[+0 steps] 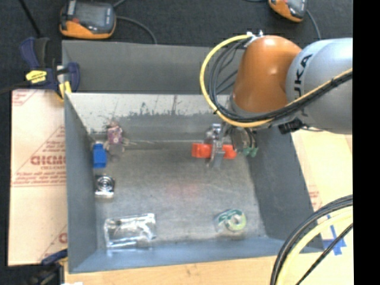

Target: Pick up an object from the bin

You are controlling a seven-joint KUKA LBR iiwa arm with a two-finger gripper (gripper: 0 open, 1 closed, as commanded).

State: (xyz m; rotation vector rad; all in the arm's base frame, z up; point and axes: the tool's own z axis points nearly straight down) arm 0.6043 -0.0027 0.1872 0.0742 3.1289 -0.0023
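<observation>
The arm (320,82) reaches in from the right, its orange cover (264,73) and looped cables hanging over the back right part of the bin (80,183). The gripper (215,152) is down at the foot of the back wall, right at a small orange piece (201,151) that lies on the floor there. Orange shows on both sides of the gripper's metal tip. Whether the pincer is spread, pressed together or pinching the orange piece cannot be told from this angle. A small green bit (251,152) sits just right of it, under the arm.

The other things lie well apart from the gripper. Along the left wall are a small pinkish item (114,135) at the back, a blue block (99,156) just in front of it, and a round silver metal part (104,186) nearer the front. A clear plastic packet (129,229) rests in the front left corner. A pale green and white ring (231,220) lies near the front wall on the right.
</observation>
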